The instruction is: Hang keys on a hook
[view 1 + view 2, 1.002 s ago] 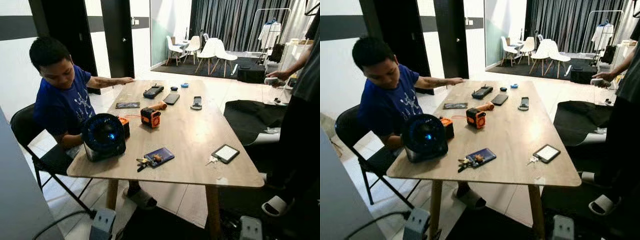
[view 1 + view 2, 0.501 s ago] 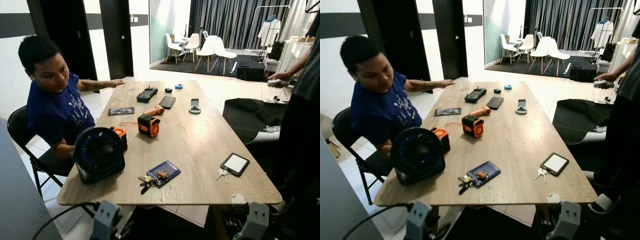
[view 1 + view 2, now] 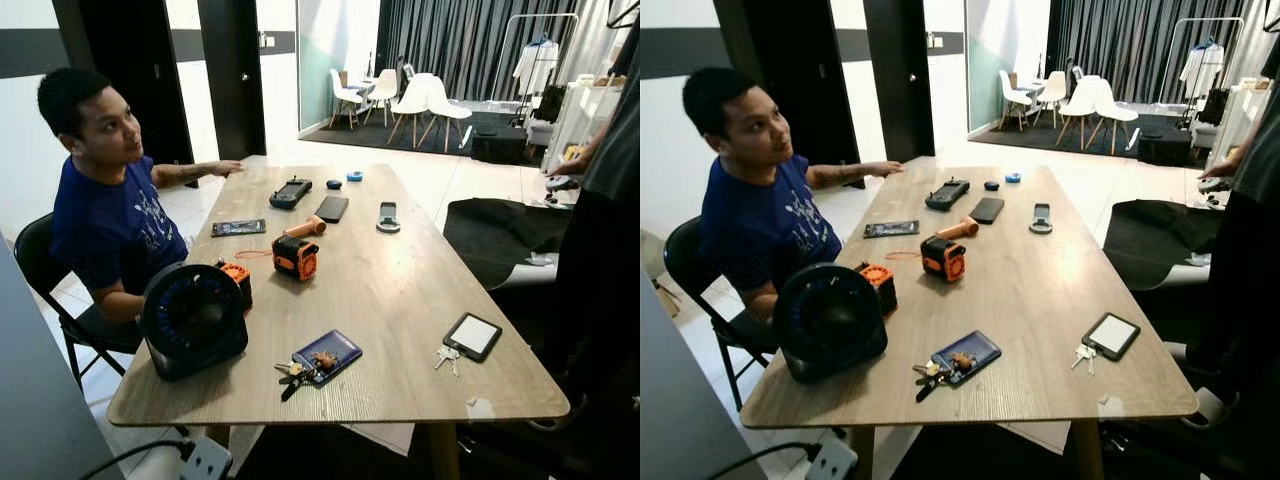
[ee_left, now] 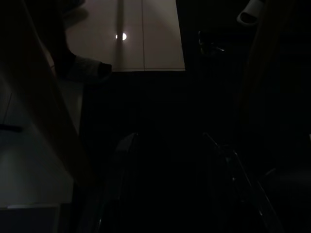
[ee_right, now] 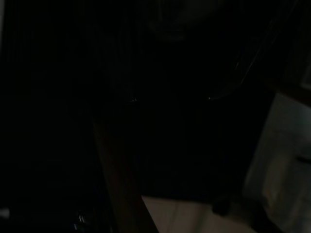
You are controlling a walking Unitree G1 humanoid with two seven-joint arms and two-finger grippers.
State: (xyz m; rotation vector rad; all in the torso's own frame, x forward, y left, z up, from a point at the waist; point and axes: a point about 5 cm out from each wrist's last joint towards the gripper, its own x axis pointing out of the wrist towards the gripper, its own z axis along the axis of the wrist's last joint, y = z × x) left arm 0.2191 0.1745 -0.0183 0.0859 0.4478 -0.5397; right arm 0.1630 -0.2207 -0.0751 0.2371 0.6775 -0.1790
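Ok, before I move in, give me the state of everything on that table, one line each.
Key bunch: flat, partly on the blue card holder.
Small keys: flat, touching the black tablet-like device.
Black fan: upright; running or not, cannot tell.
Orange tool: lying on the table.
Phone: face down or screen dark.
Left gripper: hanging low by the floor, open.

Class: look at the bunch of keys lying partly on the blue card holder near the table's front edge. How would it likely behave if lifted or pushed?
The bunch of keys has several loose pieces, so it would probably dangle and splay when lifted. Pushed, it would likely slide and drag the blue card holder it overlaps. Being apparently metal, it is probably fairly heavy for its size.
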